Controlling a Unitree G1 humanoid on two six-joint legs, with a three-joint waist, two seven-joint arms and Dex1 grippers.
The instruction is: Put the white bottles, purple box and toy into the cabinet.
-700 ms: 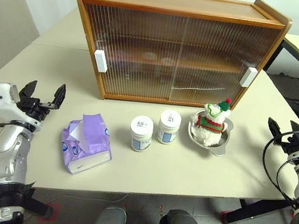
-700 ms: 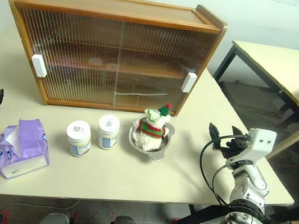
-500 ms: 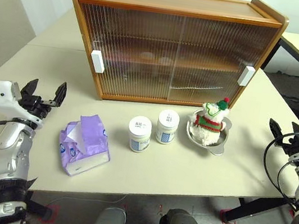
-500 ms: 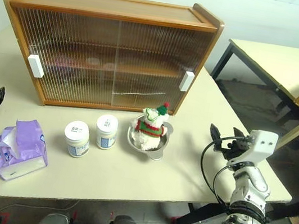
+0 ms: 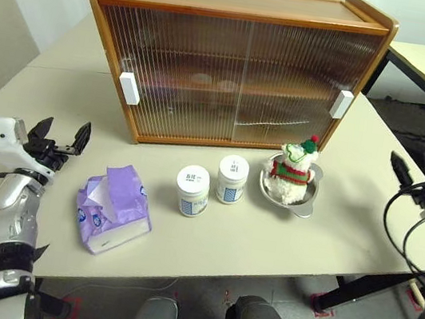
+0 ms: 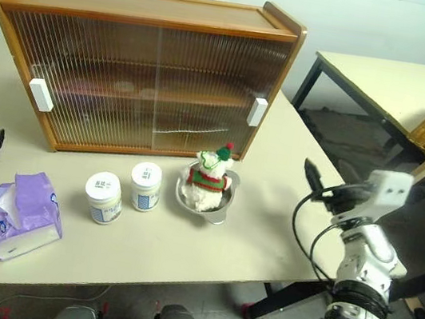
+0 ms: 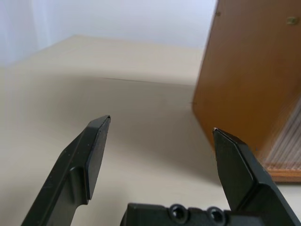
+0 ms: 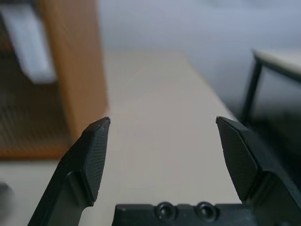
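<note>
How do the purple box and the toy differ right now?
The purple box lies flat and directly on the table; the toy sits upright in a steel bowl. The purple box is lilac; the toy is white with a green hat. Both are outside the closed cabinet, untouched.

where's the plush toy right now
The toy sits in a steel bowl on the table, in front of the cabinet's right door, just right of the two white bottles.
</note>
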